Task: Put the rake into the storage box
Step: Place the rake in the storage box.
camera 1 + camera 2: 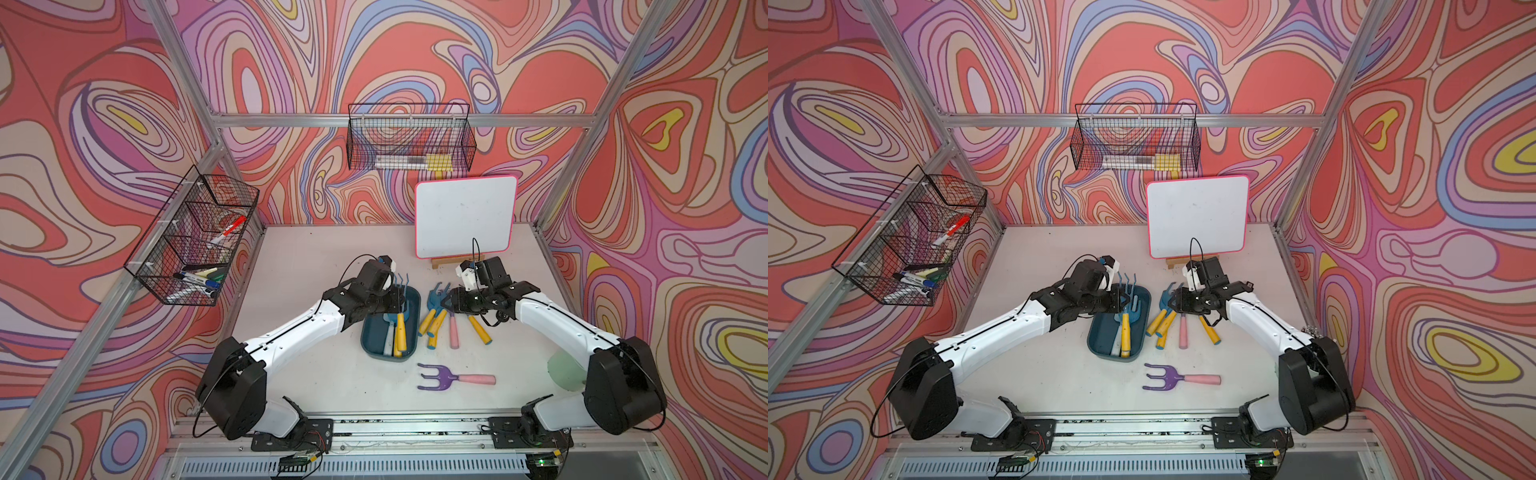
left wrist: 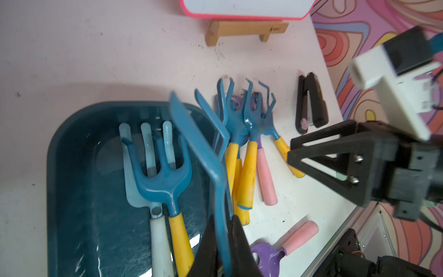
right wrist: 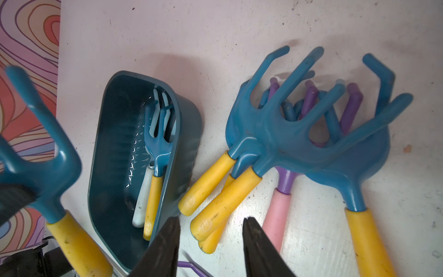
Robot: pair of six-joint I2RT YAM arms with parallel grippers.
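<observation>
The left gripper (image 2: 223, 217) is clamped on the blue head of the rake (image 2: 191, 129), which hangs over the far end of the storage box (image 1: 371, 340), tines pointing away; the left arm (image 1: 291, 332) stretches forward and inward, wrist low above the box. Just right of the box a pile of tools (image 1: 434, 316) lies on the table (image 1: 311, 374), the right gripper (image 3: 212, 218) above its handles, jaws apart and empty

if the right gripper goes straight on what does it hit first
Probably the yellow handles of the blue rakes piled beside the storage box; they lie just ahead of the right gripper's open jaws, though depth is unclear.
</observation>
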